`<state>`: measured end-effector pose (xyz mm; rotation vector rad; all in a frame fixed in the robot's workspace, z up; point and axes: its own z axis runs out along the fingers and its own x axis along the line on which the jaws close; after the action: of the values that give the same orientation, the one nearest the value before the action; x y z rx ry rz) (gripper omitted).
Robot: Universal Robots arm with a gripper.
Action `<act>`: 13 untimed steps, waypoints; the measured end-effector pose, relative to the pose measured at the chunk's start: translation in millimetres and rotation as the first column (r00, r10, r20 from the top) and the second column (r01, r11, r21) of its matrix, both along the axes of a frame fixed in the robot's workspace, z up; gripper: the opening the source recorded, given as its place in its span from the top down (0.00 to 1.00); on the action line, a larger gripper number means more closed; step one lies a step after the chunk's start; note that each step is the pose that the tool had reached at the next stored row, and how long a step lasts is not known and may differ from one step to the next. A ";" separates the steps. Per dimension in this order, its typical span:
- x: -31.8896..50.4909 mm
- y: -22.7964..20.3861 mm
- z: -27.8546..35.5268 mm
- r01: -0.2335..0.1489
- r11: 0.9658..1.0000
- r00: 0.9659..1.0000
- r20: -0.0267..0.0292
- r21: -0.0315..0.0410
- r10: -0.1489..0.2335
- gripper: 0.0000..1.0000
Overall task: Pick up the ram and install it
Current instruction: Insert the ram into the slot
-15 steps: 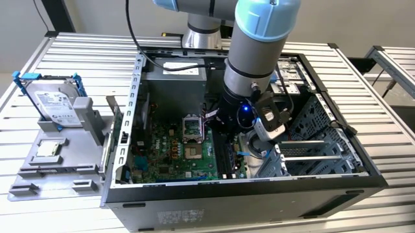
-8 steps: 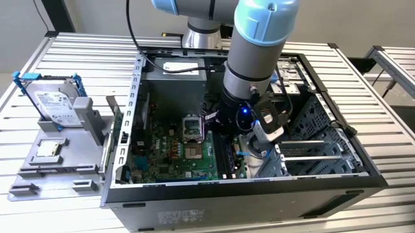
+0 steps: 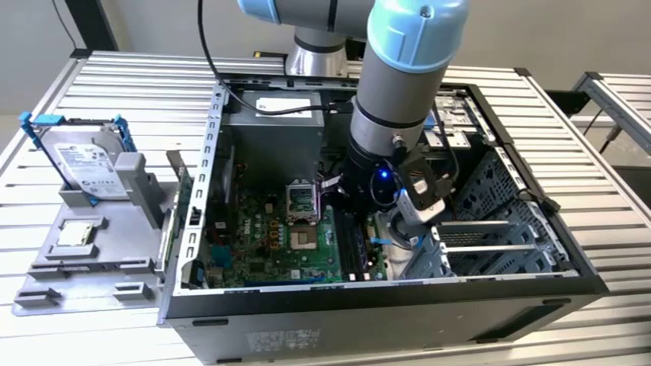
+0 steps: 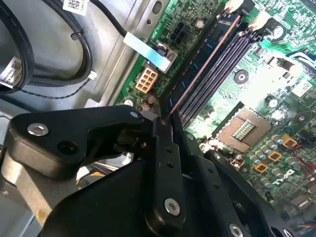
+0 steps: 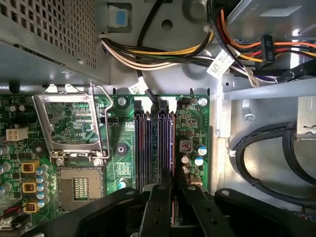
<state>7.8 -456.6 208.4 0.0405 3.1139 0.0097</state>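
The tabletop (image 3: 122, 76) is made of pale metal slats and it carries an open black computer case (image 3: 386, 305), which lies on its side. Behind the tabletop there is a plain grey wall, and at about 3 o'clock in the exterior view a second slatted surface (image 3: 620, 99) stands apart from the first one.

The grey and blue arm (image 3: 402, 84) reaches down from about 12 o'clock into the case. Its black hand (image 4: 165, 118) is low over the green motherboard (image 3: 295, 244), and its fingers (image 4: 163, 148) are pressed together on the near end of the ram (image 4: 207, 61). In the second wrist view the ram is a thin dark blue stick with a copper-coloured edge. It stands on its edge along the black memory slots (image 4: 219, 74), in line with the outermost slot, but it cannot be told whether it is fully seated. In the first wrist view the slots (image 5: 155, 148) run upward from the hand (image 5: 174, 192), beside the open processor socket (image 5: 74, 148).

On the tabletop at about 9 o'clock from the case lies a grey holder tray (image 3: 91, 252). It carries a silver hard drive (image 3: 87, 164) in a blue bracket, standing upright, and a small square silver chip (image 3: 76, 235) lying flat.
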 end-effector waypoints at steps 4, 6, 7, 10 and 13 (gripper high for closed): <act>-0.1 0.0 2.1 0.000 1.000 1.000 0.000 0.000 0.000 0.00; -0.1 0.0 9.9 0.001 1.000 1.000 -0.001 0.000 -0.001 0.00; -0.2 0.0 14.7 0.001 1.000 1.000 -0.001 0.000 -0.001 0.00; -0.1 -0.1 25.7 0.001 1.000 1.000 -0.001 -0.001 -0.001 0.00; -0.9 0.0 25.7 0.000 1.000 1.000 -0.001 0.000 0.000 0.00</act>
<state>6.9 -456.6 234.1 0.0410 3.1149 0.0096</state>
